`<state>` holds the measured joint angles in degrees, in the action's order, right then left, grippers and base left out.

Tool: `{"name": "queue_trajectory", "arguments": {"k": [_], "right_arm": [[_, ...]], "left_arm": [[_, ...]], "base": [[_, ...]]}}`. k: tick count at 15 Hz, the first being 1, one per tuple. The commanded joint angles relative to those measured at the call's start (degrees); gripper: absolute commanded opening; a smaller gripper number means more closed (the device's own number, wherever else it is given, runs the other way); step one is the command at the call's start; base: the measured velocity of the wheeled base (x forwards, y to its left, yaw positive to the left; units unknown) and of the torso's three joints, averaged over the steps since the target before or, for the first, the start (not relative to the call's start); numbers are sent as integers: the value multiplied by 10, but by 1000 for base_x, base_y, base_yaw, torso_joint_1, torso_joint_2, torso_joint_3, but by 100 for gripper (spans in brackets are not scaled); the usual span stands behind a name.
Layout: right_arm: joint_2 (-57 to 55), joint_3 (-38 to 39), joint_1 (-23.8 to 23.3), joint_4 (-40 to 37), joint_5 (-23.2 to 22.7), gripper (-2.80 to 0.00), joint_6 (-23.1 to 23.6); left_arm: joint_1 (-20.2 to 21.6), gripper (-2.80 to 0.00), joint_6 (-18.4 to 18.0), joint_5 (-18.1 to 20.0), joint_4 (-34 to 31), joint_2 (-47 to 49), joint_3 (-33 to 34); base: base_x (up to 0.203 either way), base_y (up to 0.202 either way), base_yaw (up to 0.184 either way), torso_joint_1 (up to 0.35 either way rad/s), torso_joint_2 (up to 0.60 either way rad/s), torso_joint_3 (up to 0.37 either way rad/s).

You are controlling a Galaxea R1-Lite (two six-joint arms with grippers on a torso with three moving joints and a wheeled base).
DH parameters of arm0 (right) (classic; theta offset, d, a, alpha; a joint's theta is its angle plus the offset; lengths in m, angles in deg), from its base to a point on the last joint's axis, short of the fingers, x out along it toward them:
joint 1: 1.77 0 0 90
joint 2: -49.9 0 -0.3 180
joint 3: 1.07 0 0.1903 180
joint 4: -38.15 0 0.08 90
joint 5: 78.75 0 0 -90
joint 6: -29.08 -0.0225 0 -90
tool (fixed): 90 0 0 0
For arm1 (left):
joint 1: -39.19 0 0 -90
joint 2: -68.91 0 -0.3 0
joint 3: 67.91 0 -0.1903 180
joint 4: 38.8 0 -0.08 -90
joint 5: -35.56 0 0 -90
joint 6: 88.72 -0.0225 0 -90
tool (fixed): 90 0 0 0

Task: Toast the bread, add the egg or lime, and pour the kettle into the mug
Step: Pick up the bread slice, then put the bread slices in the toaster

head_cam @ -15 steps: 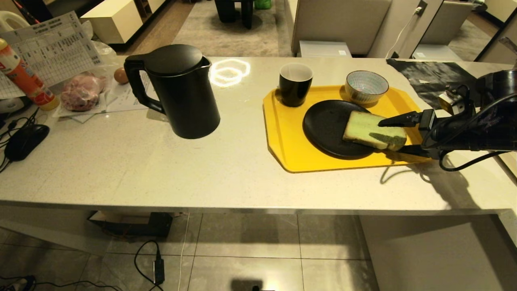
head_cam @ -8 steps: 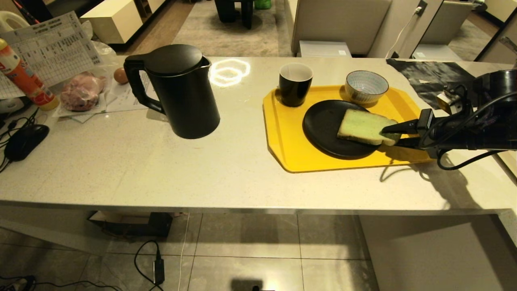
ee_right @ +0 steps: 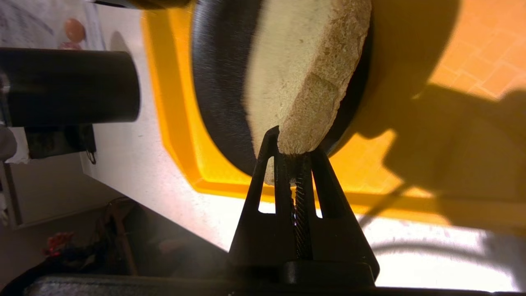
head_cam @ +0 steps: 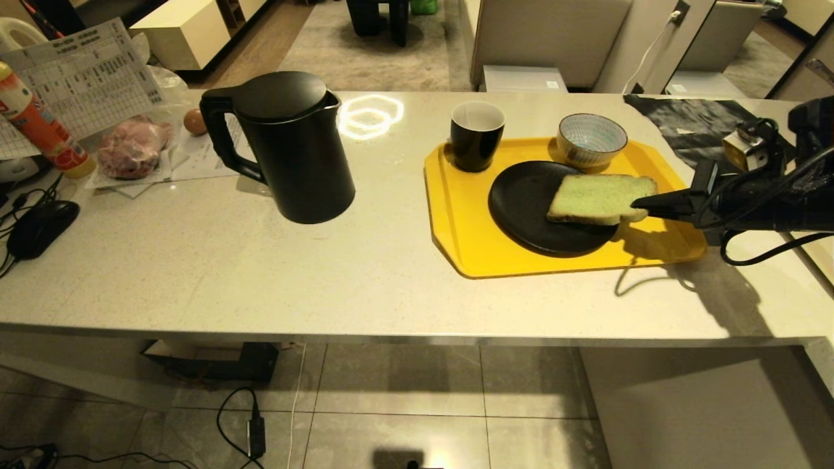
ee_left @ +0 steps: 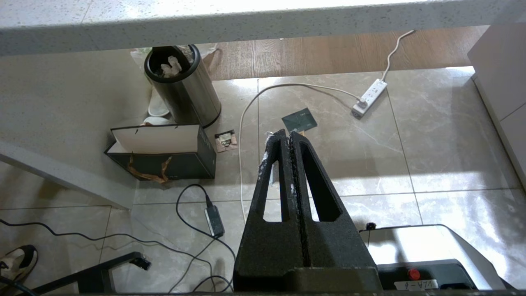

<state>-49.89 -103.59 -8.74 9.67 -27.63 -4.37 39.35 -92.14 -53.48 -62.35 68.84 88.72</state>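
Head view: my right end effector (head_cam: pixel 642 207) pinches the bread (head_cam: pixel 598 198) by its near corner; the slice stretches away over the plate (head_cam: pixel 521 208). Right wrist view: bread (ee_right: pixel 304 78) straight ahead, clamped. Left wrist view: left end effector (ee_left: pixel 285 142) pressed together, in front of the desk (ee_left: pixel 205 16).

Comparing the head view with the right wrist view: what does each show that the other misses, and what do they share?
Only the head view shows the mug and the striped bowl at the back of the yellow tray, and the bread's green top face.

Only the right wrist view shows up close the jaws closed on just the corner of the bread.

Both show the right gripper pinching the bread over the black plate, and the kettle and an egg beyond.
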Motion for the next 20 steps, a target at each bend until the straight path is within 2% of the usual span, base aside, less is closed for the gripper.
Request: {"name": "queue_trajectory", "arguments": {"k": [1, 3, 5, 6, 8, 9, 11, 13, 15, 18, 20], "right_arm": [[64, 3, -6, 0, -1, -280, -1], [126, -1, -14, 0, 3, -280, 2], [188, -9, -22, 0, 5, -280, 25], [215, -4, -24, -1, 5, -280, 61], [246, 27, -25, -1, 14, -280, 194], [250, 37, -24, -1, 42, -280, 247], [257, 45, -24, -1, 132, -280, 335], [282, 81, -23, 1, 150, -280, 351], [313, 152, -24, 12, 153, -280, 360], [348, 247, -24, 107, 166, -280, 364], [355, 272, -24, 164, 188, -280, 364]], "left_arm": [[0, -280, 0, 0, 0, 1, 0], [0, -280, 0, 0, 0, 1, 0], [0, -280, 0, 0, 0, 1, 0], [0, -280, 0, 0, 0, 1, 0], [0, -280, 0, 0, 0, 1, 0], [0, -280, 0, 0, 0, 1, 0], [0, -280, 0, 0, 0, 1, 0], [0, -280, 0, 0, 0, 1, 0], [0, -280, 0, 0, 0, 1, 0], [0, -280, -1, 0, 0, 1, 0], [0, -280, 0, 0, 0, 1, 0]], "base": [[0, 0, 0, 0, 0, 0], [0, 0, 0, 0, 0, 0], [0, 0, 0, 0, 0, 0], [0, 0, 0, 0, 0, 0], [0, 0, 0, 0, 0, 0], [0, 0, 0, 0, 0, 0], [0, 0, 0, 0, 0, 0], [0, 0, 0, 0, 0, 0], [0, 0, 0, 0, 0, 0], [0, 0, 0, 0, 0, 0], [0, 0, 0, 0, 0, 0]]}}
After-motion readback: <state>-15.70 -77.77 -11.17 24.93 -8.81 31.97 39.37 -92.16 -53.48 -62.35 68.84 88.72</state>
